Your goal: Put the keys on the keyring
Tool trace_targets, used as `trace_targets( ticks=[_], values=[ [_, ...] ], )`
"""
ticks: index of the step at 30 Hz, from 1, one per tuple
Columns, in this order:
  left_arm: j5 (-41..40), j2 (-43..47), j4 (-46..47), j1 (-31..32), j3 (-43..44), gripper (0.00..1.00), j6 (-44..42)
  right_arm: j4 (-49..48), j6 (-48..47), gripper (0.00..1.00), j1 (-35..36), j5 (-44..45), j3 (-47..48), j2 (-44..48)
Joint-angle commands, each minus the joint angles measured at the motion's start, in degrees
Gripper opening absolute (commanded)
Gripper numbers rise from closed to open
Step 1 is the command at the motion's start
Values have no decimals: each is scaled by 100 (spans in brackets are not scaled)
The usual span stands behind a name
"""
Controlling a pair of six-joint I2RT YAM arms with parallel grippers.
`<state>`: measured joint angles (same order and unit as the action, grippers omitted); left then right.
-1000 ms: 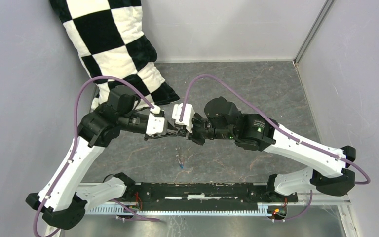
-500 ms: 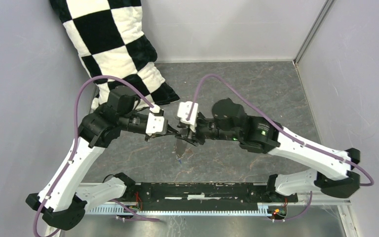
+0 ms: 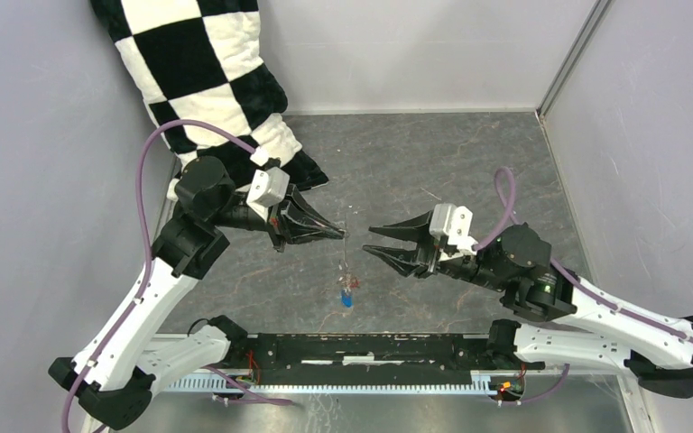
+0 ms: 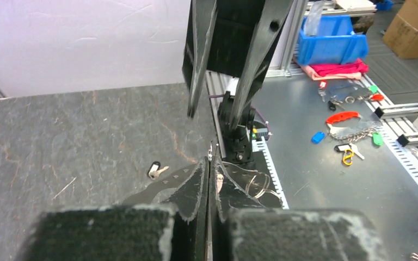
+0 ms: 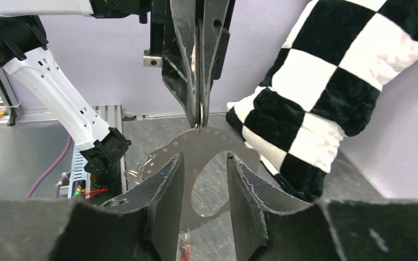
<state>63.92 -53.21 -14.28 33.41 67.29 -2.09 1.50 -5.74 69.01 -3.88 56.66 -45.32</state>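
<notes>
My left gripper [image 3: 338, 234] is shut on the top of the flat metal keyring [image 3: 344, 262], which hangs down from its tips above the grey table. A red key and a blue key [image 3: 347, 296] dangle at the ring's lower end. In the left wrist view the jaws [image 4: 209, 161] are pressed together on a sliver of metal. A dark key with white [image 4: 153, 170] lies on the table beyond them. My right gripper [image 3: 367, 242] is open and empty, just right of the ring. In its own view [image 5: 206, 163] it faces the left gripper [image 5: 200, 122], with the red key [image 5: 184, 253] low between its fingers.
A black-and-white chequered pillow [image 3: 207, 81] leans in the back left corner, close behind the left arm. Grey walls close in the table on three sides. A black rail [image 3: 370, 347] runs along the front edge. Off the table stand a blue bin [image 4: 332, 41] and spare keys [image 4: 348, 117].
The right gripper opened, let go at the ring and drew back to the right. The left gripper shut on the ring and swung up and back, with the keys hanging from it.
</notes>
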Motion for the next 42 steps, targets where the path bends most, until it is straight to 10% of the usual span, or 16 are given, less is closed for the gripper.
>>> trace_targets(
  ticks=[1,21,34,42],
  values=[
    [388,-49,1255,7,54,2,1317,-994,307,39,1,-227,-284,-48],
    [596,-52,1039,8,98,2,908,-1773,565,30,7,-536,-341,-394],
    [25,99,-2118,8,717,2,-5099,-837,242,34,0,-37,-210,-53],
    [-238,152,-2711,8,688,2,-6787,-419,93,36,6,94,-43,-97]
  ],
)
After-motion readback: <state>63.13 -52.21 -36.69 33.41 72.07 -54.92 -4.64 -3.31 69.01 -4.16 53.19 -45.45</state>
